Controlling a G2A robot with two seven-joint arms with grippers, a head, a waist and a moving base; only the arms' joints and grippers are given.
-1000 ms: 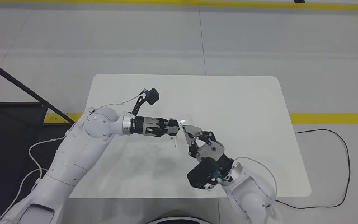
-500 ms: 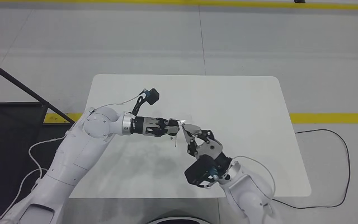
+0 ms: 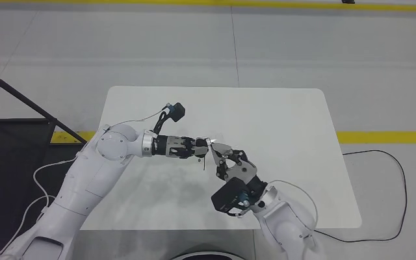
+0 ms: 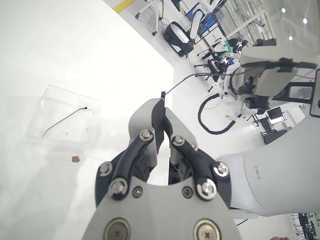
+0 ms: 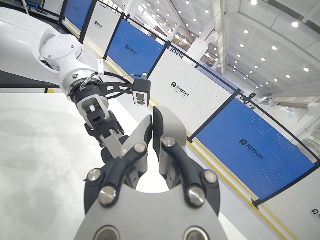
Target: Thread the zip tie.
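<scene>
A: Over the white counter [image 3: 286,117], where a clear bag [image 4: 72,96] lies holding a spare tie [image 4: 65,118], what might fail?

B: The left tool [image 4: 163,111] pinches the zip tie [image 4: 178,84] just under its head, tail free in the air. The right tool [image 5: 151,123] is pressed together on a thin dark tie that runs to that head. The thin tail may flex and miss the slot, or slip out and drop.

The top camera sits above the arms and looks steeply down, taking in nearly all of the white table [image 3: 286,123]. Each wrist camera rides close behind its own fingers. The left gripper [image 4: 163,111] is seen along its length against the table, and the right gripper [image 5: 151,123] looks upward toward wall panels [image 5: 250,136] and ceiling [image 5: 250,13]. The right wrist view also takes in the left gripper and the table.
</scene>
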